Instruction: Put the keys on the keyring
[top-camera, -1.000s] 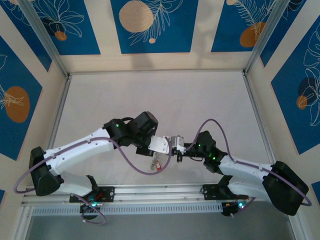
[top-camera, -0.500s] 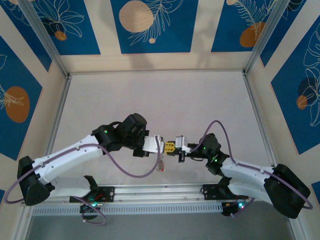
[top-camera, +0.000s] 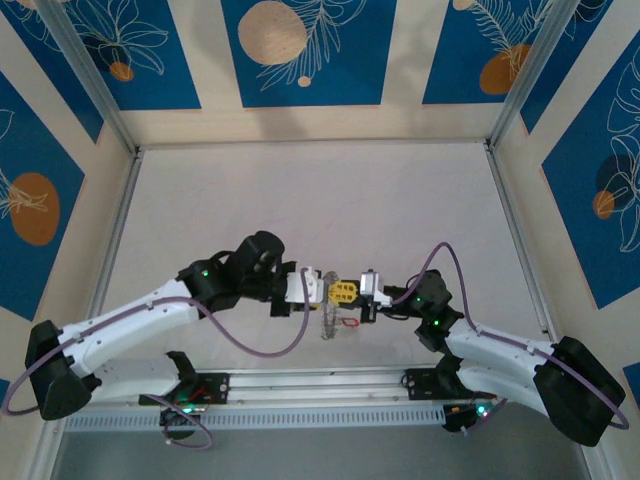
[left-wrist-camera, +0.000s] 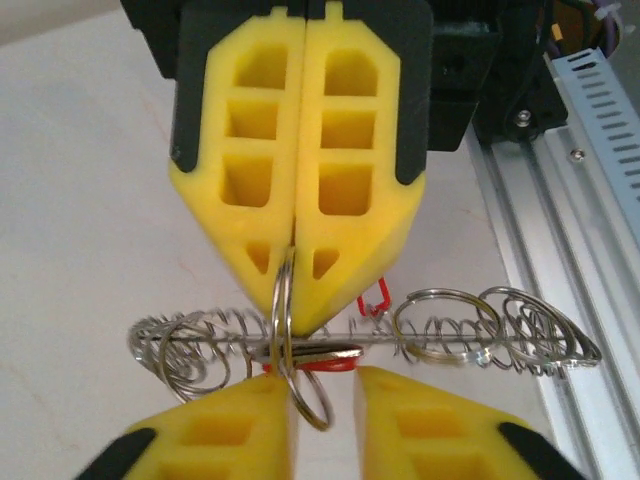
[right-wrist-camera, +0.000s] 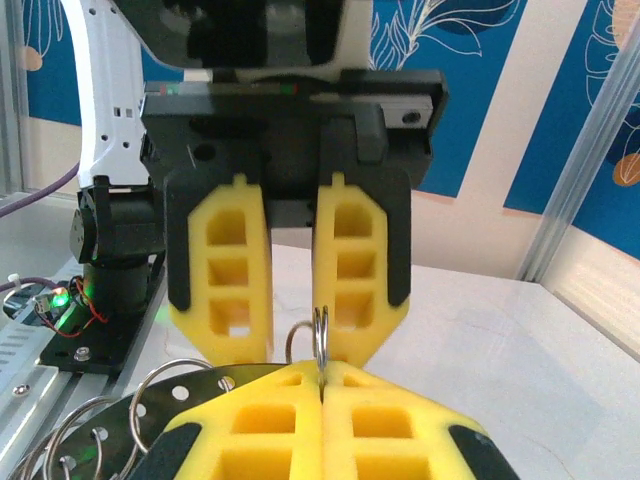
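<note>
My two grippers meet tip to tip well above the table's near middle. The right gripper (top-camera: 347, 293) (right-wrist-camera: 321, 372) is shut on a small double-wire split ring (right-wrist-camera: 320, 335) (left-wrist-camera: 283, 300) that stands on edge. From this ring the keyring (top-camera: 327, 320) (left-wrist-camera: 450, 335) hangs, a coiled silvery band carrying several rings. The left gripper (top-camera: 327, 290) (left-wrist-camera: 325, 390) is open, its yellow fingers apart on either side of the split ring's lower loop. A red-headed key (left-wrist-camera: 315, 358) lies flat against the split ring just above the left fingertips. Another red piece (left-wrist-camera: 375, 297) (top-camera: 350, 322) shows behind the coil.
The slotted rail (left-wrist-camera: 590, 150) (top-camera: 320, 385) along the table's near edge runs well to the near side of the grippers. Purple cables (top-camera: 250, 335) loop off both arms. The pale tabletop (top-camera: 320, 200) stretches away to the frame posts at the far side.
The left gripper, shut a second ago, has opened its jaws round the split ring. Both grippers have risen slightly, and the right one has shifted slightly right.
</note>
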